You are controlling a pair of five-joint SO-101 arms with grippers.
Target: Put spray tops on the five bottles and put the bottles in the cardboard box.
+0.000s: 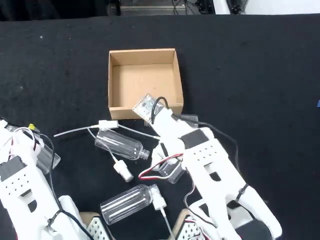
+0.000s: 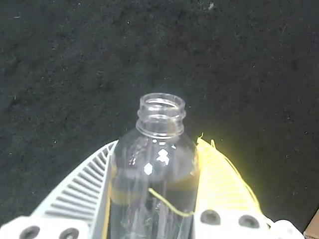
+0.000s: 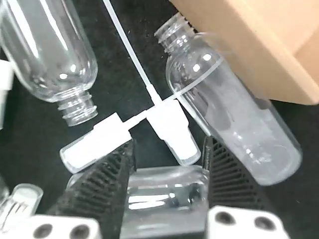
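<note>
1. Two grippers, one loaded: my left gripper [image 2: 157, 145] is clamped round an uncapped clear plastic bottle [image 2: 160, 119] above the black table cloth [image 2: 75, 59].
2. My right gripper [image 3: 169, 145] is open over a second clear plastic bottle [image 3: 164, 191] near the open brown cardboard box [image 1: 114, 85].
3. Loose white spray tops [image 3: 172, 129] lie just beyond its fingertips.

- table [image 1: 260, 75]: covered in black cloth.
- box [image 1: 142, 85]: open and upright, toward the far side of the table.
- bottle [image 1: 120, 143]: on its side, uncapped, near the box's front.
- second bottle [image 1: 127, 202]: on its side, nearer the arms, with a spray top [image 1: 158, 200] at its neck.
- long-tubed top [image 1: 108, 124]: just before the box's front.
- small top [image 1: 123, 171]: between those two bottles.
- third bottle [image 3: 229, 114]: on its side against the box's wall.
</note>
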